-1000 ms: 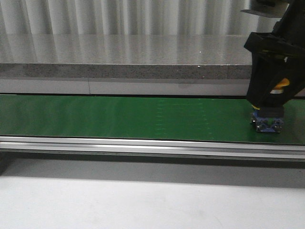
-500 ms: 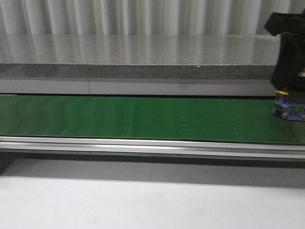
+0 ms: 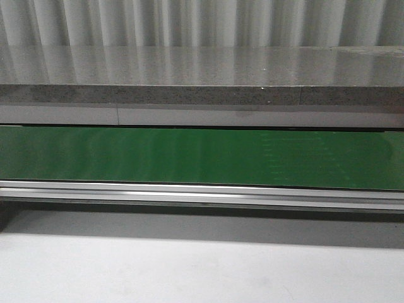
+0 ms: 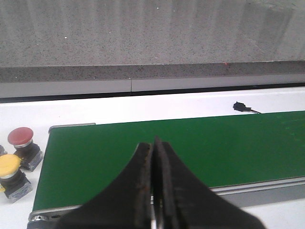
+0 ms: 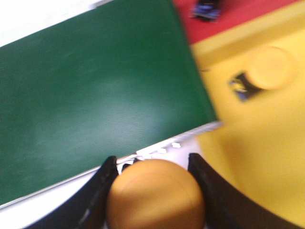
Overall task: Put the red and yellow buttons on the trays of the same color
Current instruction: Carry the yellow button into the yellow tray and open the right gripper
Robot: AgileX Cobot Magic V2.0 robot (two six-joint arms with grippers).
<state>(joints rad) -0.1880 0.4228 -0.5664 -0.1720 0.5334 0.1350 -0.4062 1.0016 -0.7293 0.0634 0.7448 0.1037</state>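
The right gripper point(image 5: 153, 183) grips a yellow button point(image 5: 155, 195) just past the belt's point(image 5: 90, 90) end, beside the yellow tray point(image 5: 267, 157), ready for placing. The left gripper point(image 4: 153, 186) is closed and empty; two more buttons point(image 4: 14, 162) wait off the belt's other end.

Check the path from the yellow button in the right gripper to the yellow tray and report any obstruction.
Nothing visible blocks it. The right gripper holds the yellow button just past the green belt edge, and the yellow tray lies right beside it. One yellow button already on the tray sits farther in, leaving bare surface nearer.
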